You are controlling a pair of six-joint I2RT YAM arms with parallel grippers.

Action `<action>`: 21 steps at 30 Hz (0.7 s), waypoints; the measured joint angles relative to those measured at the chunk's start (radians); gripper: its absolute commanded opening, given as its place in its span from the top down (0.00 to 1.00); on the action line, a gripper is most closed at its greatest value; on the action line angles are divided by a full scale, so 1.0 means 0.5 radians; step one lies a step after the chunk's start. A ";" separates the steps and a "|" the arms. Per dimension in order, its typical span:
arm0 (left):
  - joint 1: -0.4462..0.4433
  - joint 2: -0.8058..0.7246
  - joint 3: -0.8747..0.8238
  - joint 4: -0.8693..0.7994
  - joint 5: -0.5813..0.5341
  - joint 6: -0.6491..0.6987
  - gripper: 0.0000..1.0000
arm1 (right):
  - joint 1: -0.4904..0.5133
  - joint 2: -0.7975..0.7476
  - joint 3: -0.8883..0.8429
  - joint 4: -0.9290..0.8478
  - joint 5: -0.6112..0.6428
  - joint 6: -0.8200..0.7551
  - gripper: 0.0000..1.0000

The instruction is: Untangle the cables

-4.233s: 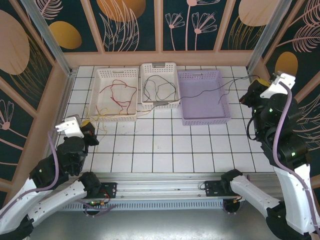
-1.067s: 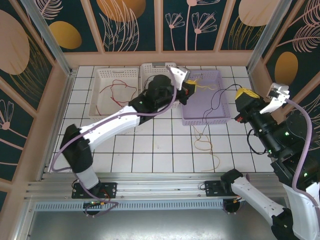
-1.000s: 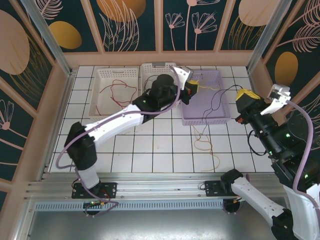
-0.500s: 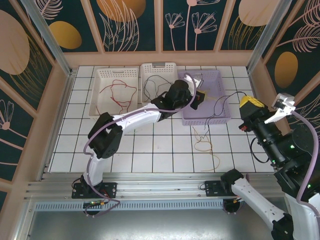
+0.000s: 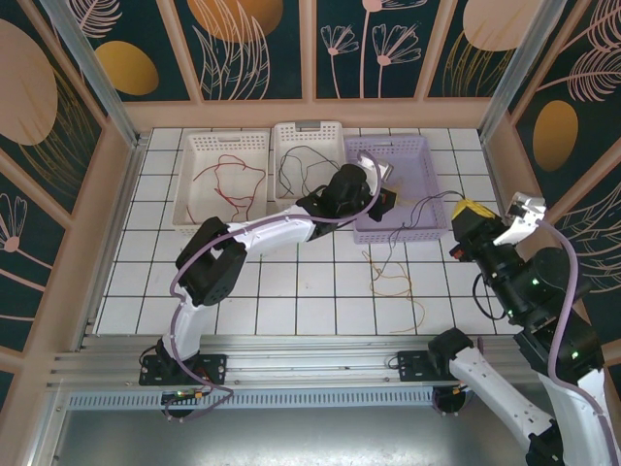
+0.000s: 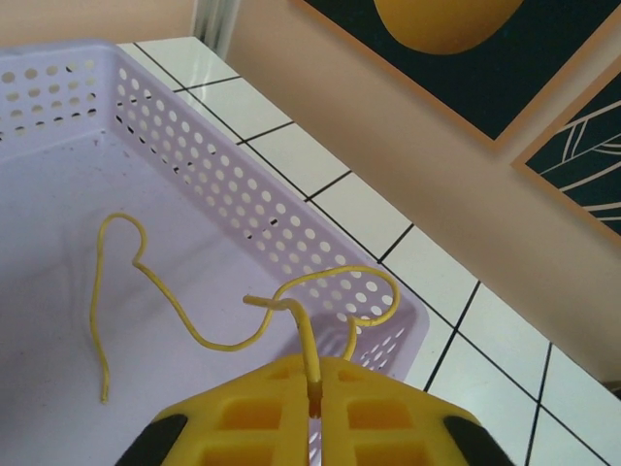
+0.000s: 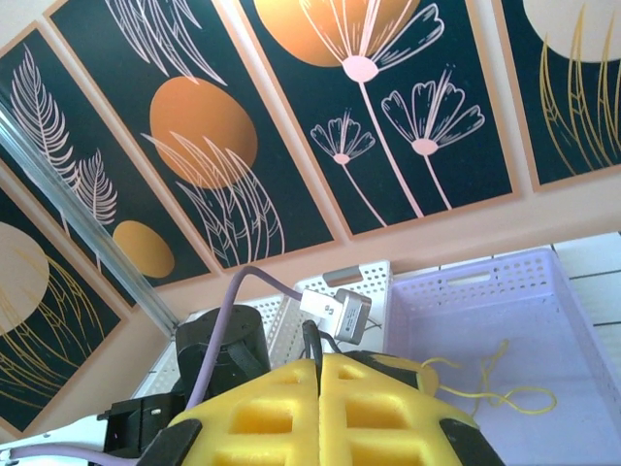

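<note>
My left gripper (image 5: 386,197) hangs over the purple basket (image 5: 388,144) and is shut on a yellow cable (image 6: 194,330). In the left wrist view the cable's end sticks up between the closed fingers (image 6: 281,398) and loops over the basket floor. Another yellow cable lies on the tiles in front of the basket. My right gripper (image 5: 464,216) is right of the basket, shut on a black cable (image 5: 427,199); the cable rises between its fingers (image 7: 272,408). A red cable (image 5: 228,180) lies in the left white basket and another black cable (image 5: 301,170) in the middle one.
Two white baskets (image 5: 209,225) (image 5: 309,128) stand left of the purple one along the back of the tiled table. The left arm (image 5: 262,233) stretches diagonally across the middle. Aluminium posts and patterned walls enclose the table.
The left arm swung from the near left to the purple basket with the yellow cable. Over the last half second the right gripper shifted slightly left and nearer, black cable still held.
</note>
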 measured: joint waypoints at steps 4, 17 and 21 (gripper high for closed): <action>0.000 0.000 -0.008 0.001 0.006 0.000 0.72 | 0.000 -0.005 -0.042 0.002 0.005 0.026 1.00; 0.000 -0.099 -0.055 -0.079 -0.037 0.095 0.56 | 0.000 -0.140 -0.286 -0.004 0.101 0.165 1.00; 0.000 -0.317 -0.143 -0.117 -0.061 0.133 0.54 | 0.000 -0.154 -0.327 -0.018 0.154 0.191 1.00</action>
